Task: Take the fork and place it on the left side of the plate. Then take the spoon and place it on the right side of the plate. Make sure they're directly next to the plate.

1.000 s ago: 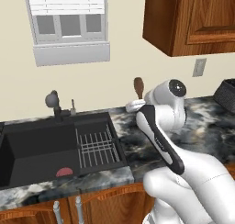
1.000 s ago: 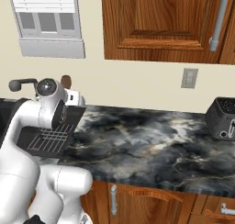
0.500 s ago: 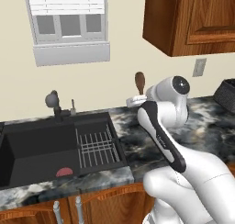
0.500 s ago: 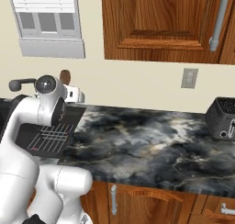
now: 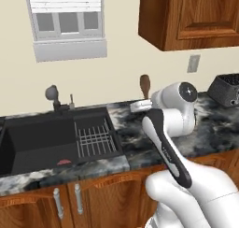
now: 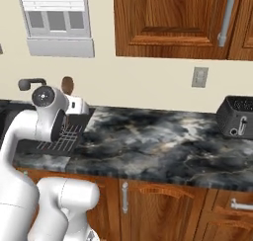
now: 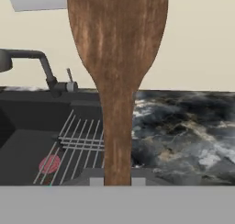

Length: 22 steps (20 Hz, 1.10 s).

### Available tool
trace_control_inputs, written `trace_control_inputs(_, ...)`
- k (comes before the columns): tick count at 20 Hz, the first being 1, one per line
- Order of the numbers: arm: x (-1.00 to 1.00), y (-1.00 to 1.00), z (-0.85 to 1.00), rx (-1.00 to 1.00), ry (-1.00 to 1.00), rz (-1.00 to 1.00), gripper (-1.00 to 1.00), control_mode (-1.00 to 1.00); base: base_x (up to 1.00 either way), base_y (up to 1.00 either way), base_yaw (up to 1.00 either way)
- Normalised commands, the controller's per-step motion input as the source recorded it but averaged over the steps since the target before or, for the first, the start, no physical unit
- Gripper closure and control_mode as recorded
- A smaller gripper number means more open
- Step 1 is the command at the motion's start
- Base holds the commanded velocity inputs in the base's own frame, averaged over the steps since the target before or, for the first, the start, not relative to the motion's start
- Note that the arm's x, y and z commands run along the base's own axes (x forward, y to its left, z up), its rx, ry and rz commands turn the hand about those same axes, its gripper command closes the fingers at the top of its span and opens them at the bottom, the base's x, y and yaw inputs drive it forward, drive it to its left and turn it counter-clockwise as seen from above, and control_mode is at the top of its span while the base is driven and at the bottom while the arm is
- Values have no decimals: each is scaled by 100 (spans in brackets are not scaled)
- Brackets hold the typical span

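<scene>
The spoon (image 7: 117,71) is held upright in the gripper (image 7: 117,181), bowl end up, handle running down between the fingertips; the fingers are clamped on the handle, nearly together. In the left base view the brown spoon (image 5: 145,85) sticks up above the white hand, in front of the beige wall, over the back of the counter (image 5: 219,124) just right of the sink (image 5: 46,143). In the right base view the spoon (image 6: 67,85) shows as a brown oval just behind the arm's round joint, near the dark faucet (image 6: 30,83).

Compared with a second ago: the hand and spoon have drifted a bit to the right in the left base view (small shift, the sink and window have shifted a little too, so the base has moved slightly). Spoon is upright as before, and the grip looks unchanged.

Around it: a wire rack (image 5: 94,138) lies in the right part of the sink, a small red round thing (image 5: 64,162) at the sink's front edge (also seen in the hand view (image 7: 49,164), cannot tell what it is). A toaster (image 6: 237,117) stands at the far right of the counter, below a wall outlet (image 6: 199,77). Window (image 5: 67,21) above the sink, wooden cabinets (image 6: 168,20) above the counter.
</scene>
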Motion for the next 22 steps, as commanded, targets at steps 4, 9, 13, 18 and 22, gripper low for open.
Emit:
trace_control_inputs(4, 0, 0, 0, 0, 0, 0, 100, 100, -85, 0, -6)
trace_control_inputs(9, 0, 0, 0, 0, 0, 0, 100, 100, -94, 0, -6)
trace_control_inputs(13, 0, 0, 0, 0, 0, 0, 100, 100, -91, 0, -6)
trace_control_inputs(18, 0, 0, 0, 0, 0, 0, 100, 100, -92, 0, -6)
trace_control_inputs(22, 0, 0, 0, 0, 0, 0, 100, 100, -100, 0, -4)
